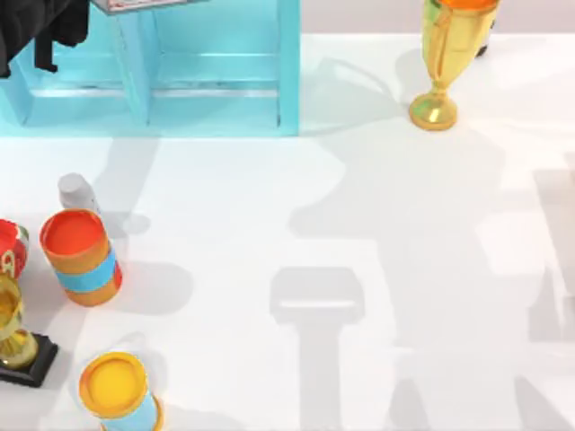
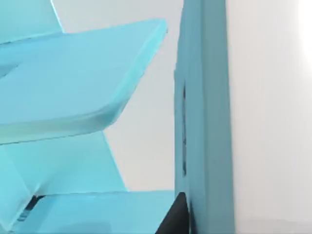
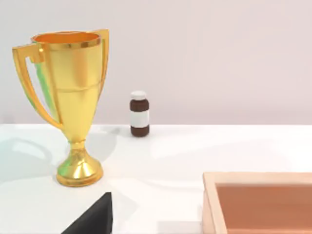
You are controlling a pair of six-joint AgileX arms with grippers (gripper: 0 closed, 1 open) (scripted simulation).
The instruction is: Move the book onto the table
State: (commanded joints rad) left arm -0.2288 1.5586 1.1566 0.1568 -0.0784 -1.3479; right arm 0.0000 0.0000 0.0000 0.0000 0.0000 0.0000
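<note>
The book [image 2: 204,117] is a teal-blue slab standing on edge right in front of the left wrist camera, beside the light-blue shelf unit [image 2: 73,83]. One black finger [image 2: 176,217] of my left gripper presses against the book's face, and the book hides the other finger. In the top view my left arm [image 1: 40,27] is a black shape over the shelf unit [image 1: 216,81] at the back left. The white table [image 1: 359,197] spreads across the rest of that view. A dark piece of my right gripper [image 3: 92,217] hangs low over the table near a gold trophy [image 3: 73,102].
Front left stand an orange-topped can [image 1: 81,256], a yellow-topped can [image 1: 117,391], a white bottle [image 1: 78,193], a red can [image 1: 9,247] and a trophy on a black base [image 1: 13,341]. The gold trophy [image 1: 445,54] is back right, near a brown bottle [image 3: 139,114] and a wooden tray [image 3: 258,200].
</note>
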